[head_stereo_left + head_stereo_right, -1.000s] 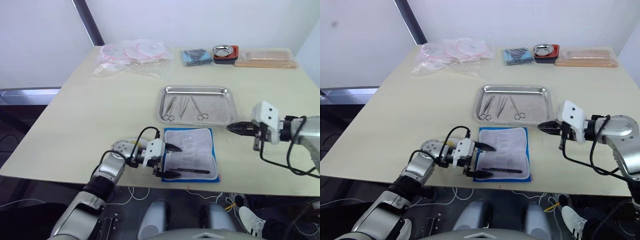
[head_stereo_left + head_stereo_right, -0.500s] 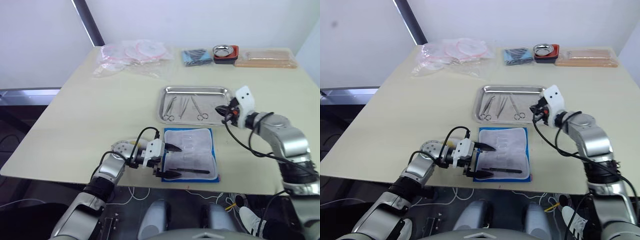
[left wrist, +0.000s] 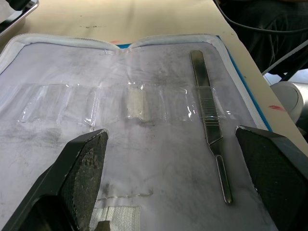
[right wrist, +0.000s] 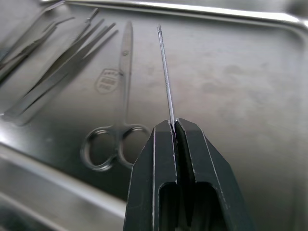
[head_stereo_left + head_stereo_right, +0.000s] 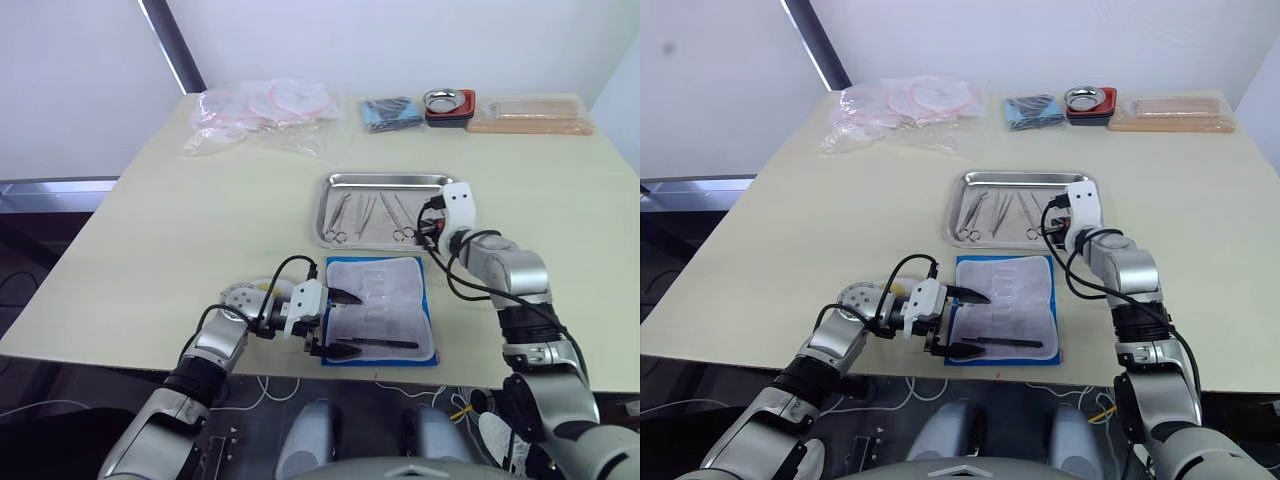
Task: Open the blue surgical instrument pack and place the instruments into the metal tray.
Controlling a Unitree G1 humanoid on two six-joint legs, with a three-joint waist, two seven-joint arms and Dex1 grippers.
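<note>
Right gripper (image 4: 174,126) is clamped on a thin metal probe (image 4: 165,72), holding it over the tray (image 5: 340,183), whose floor holds scissors (image 4: 118,125) and tweezers (image 4: 62,72). Just in front of the tray, at the table's (image 5: 180,210) near edge, lies the opened blue pack (image 5: 380,308), with one flat handle (image 3: 208,120) left in its clear pocket. Left gripper (image 3: 171,192) rests spread wide over the lining.

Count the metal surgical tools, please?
5. Three lie in the shiny steel tray: a ring-handled tool, tweezers, scissors. A thin probe is pinched in the right hand. A flat handle lies in the open blue pouch. Overlaps may hide more.
</note>
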